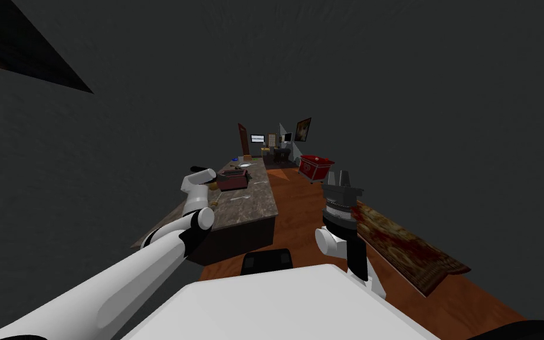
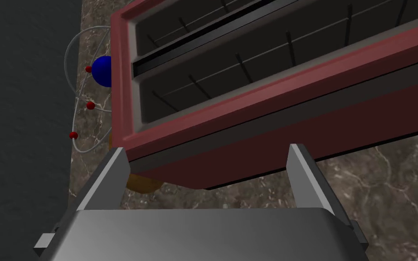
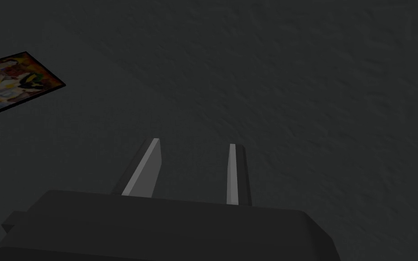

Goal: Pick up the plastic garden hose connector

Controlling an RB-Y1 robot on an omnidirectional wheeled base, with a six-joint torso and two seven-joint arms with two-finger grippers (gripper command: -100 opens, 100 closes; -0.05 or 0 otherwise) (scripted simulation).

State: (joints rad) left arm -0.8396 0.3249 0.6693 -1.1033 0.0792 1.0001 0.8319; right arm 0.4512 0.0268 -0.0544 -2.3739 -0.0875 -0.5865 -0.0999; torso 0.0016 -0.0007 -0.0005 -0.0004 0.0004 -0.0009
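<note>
You are in a dim room with dark grey walls and a reddish wood floor (image 1: 300,206). A long counter (image 1: 253,200) with a brown veined stone top runs away from you at about 11 o'clock. A patterned rug (image 1: 406,242) lies on the floor at 2 o'clock, and a red bin (image 1: 316,167) stands farther off at about 1 o'clock.

Your left arm reaches out over the near part of the counter. The left gripper (image 2: 208,149) hangs above the stone top with its two fingers spread wide and nothing between them. Its tips are close to the long side of a dark red toaster (image 2: 258,149), whose two slots face up.

The hose connector (image 2: 143,185) shows as a small orange-yellow piece on the counter, tucked at the toaster's near corner. It sits just beside one finger (image 2: 113,176), seen through the gap between the fingers, and most of it is hidden, so you cannot read its shape. In the head view it lies at about 7 o'clock from the toaster.

Beyond the toaster's end, near the counter's edge, stands a wire model (image 2: 103,71) with a blue ball, thin grey loops and small red beads.

Your right gripper (image 1: 340,175) is raised at about 1 o'clock, over the floor between counter and rug. Its fingers are drawn in to a narrow gap, not touching, and carry nothing.
</note>
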